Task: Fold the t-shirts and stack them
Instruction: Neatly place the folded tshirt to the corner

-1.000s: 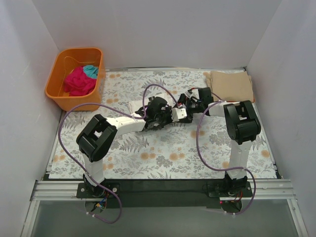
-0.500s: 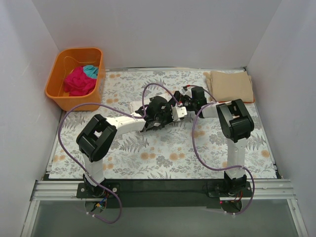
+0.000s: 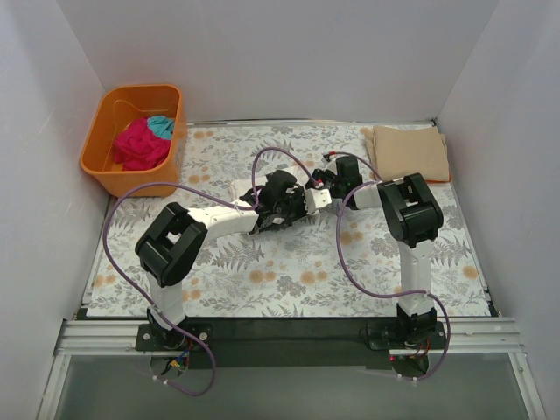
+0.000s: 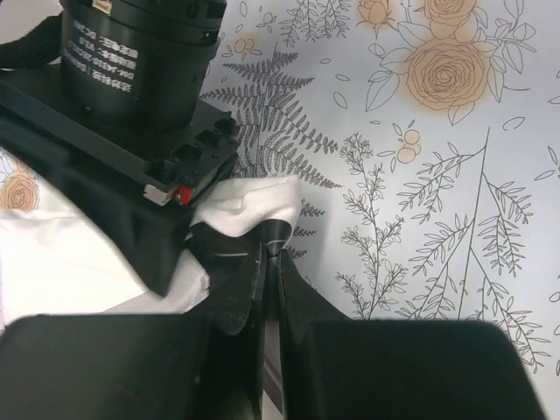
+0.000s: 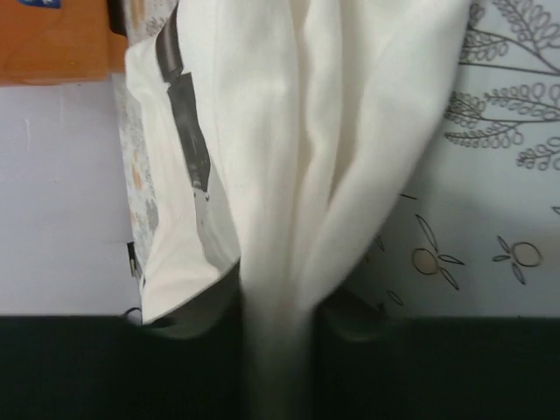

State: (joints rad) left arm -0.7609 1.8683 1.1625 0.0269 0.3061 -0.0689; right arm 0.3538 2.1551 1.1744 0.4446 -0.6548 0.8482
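My left arm reaches in low from the near left, elbow bent, to the middle of the table (image 4: 437, 219). My left claw (image 4: 269, 252) is pressed together there on a raised edge of the white t-shirt (image 5: 289, 131), a dark printed band showing right at the tips. My right arm folds back at the elbow and points leftward, so its wrist (image 4: 140, 61) sits just beside my left claw.

A bunched fold of the same shirt runs straight into my right claw (image 5: 276, 319), with the fingers close on either side. Blur and shadow hide them, so I cannot tell whether they pinch.

From above, both arms cover most of the white shirt. The tan t-shirt (image 3: 409, 150) lies folded at the far right corner. The magenta t-shirt (image 3: 138, 144) and teal t-shirt (image 3: 161, 126) sit crumpled in the orange tub (image 3: 101, 162), far left.
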